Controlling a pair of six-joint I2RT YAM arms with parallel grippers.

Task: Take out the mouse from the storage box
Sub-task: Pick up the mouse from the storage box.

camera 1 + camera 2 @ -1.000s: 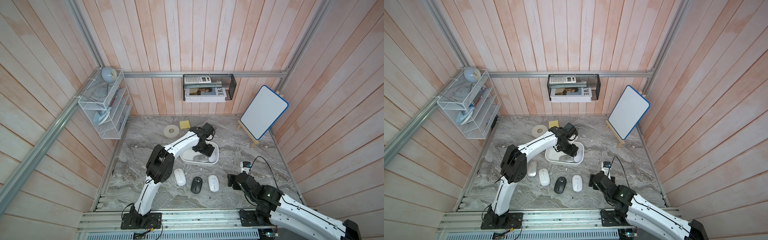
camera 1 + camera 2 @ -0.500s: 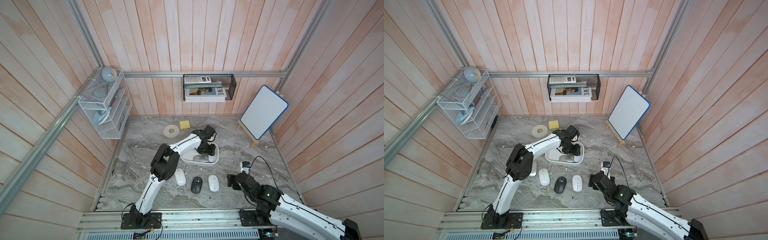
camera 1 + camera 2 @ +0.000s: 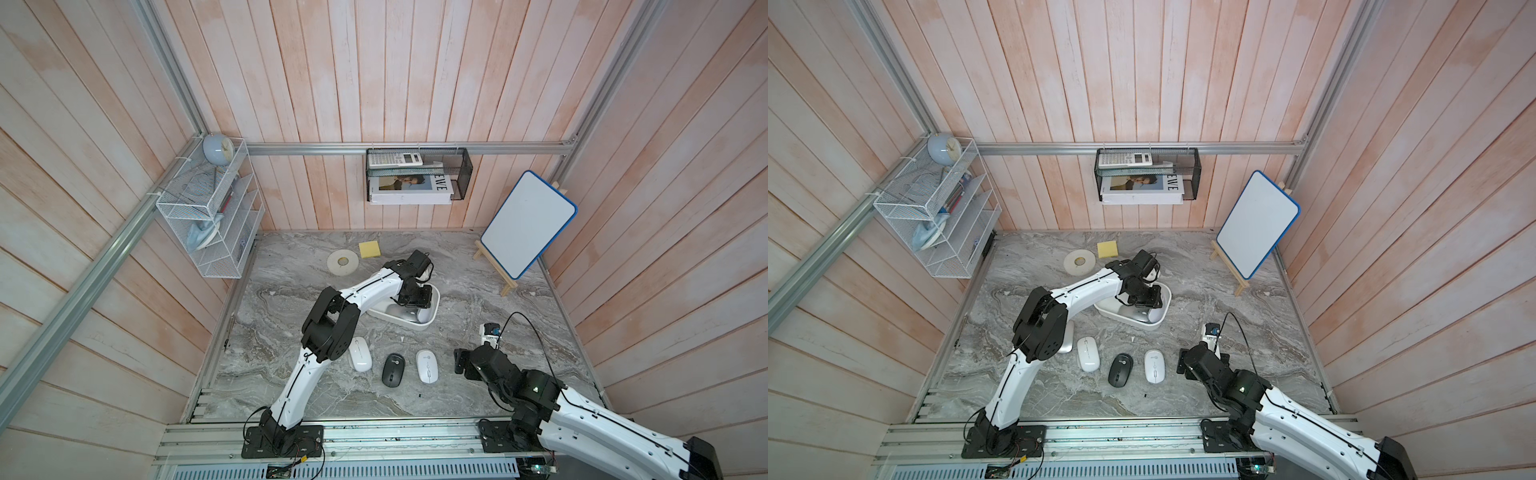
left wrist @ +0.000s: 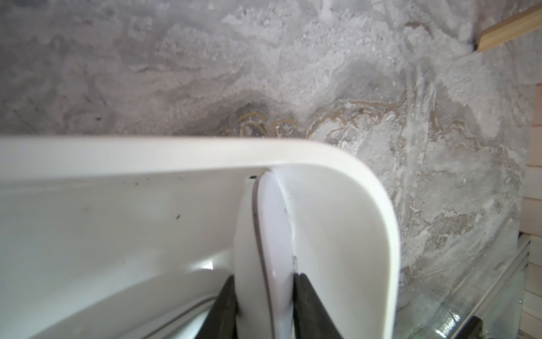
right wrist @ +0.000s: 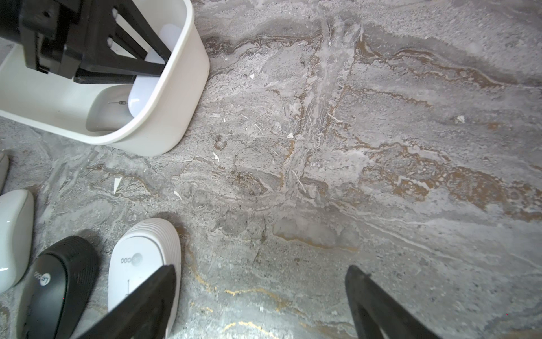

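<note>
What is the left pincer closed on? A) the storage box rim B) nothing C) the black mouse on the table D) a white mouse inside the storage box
D: the left wrist view shows the left pincer clamping a white mouse on edge inside the storage box.

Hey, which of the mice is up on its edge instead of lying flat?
The white mouse in the storage box, pinched between the jaws of the left gripper; those on the table lie flat.
</note>
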